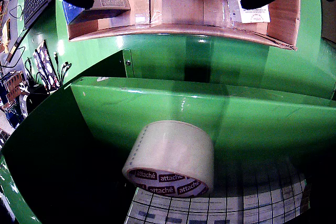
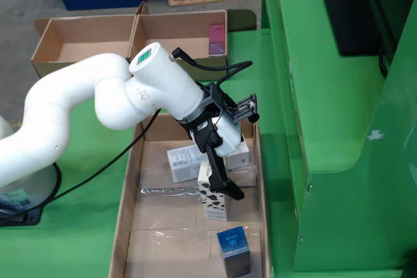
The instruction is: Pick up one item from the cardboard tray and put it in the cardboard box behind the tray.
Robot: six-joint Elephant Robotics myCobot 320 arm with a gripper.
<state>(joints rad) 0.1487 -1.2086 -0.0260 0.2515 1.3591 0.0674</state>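
Cardboard tray [image 2: 130, 226] holds a glossy blue cube [image 2: 234, 247] and cow-patterned carton [image 2: 215, 201].

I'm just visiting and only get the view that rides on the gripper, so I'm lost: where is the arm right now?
Observer: In the view from above, the white arm reaches over a long cardboard tray, jaws open by a cow-patterned carton.
Visitor: What else lies in that tray?
Observer: At its near end, a blue box with a W on top.
Visitor: And where do things go?
Observer: Two open cardboard boxes sit beyond the tray; the right one holds a pink packet.
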